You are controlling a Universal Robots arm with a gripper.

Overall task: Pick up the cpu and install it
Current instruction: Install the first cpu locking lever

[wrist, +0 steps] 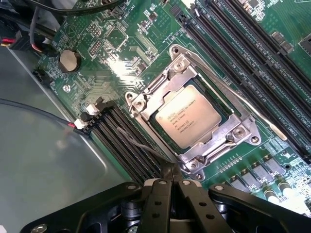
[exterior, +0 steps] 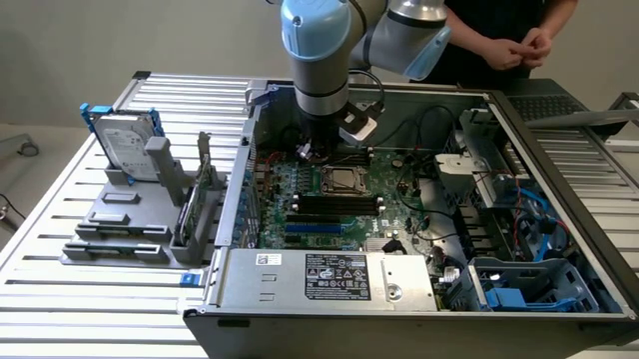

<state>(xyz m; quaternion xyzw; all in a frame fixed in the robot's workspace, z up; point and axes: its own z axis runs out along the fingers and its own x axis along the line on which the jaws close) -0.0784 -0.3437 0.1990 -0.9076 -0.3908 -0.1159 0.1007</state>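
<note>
Inside the open computer case (exterior: 299, 333), the cpu (wrist: 189, 119) lies flat in the metal-framed socket (wrist: 243, 131) on the green motherboard (exterior: 399, 217), with black memory slots (wrist: 121, 136) along both sides. Just beside the socket, slightly beyond it and to its left in the exterior view, the gripper (wrist: 170, 177) hangs above the board, clenched on nothing. Well apart on the exterior view's left, a hard drive (exterior: 128, 142) stands in a grey rack (exterior: 120, 239), and a person's hands (exterior: 519, 48) are clasped beyond the case.

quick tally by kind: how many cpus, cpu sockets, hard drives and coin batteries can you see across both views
cpu: 1, sitting in the socket
socket: 1
hard drive: 1, upright in the grey rack outside the case
coin battery: 1
total: 4
</note>
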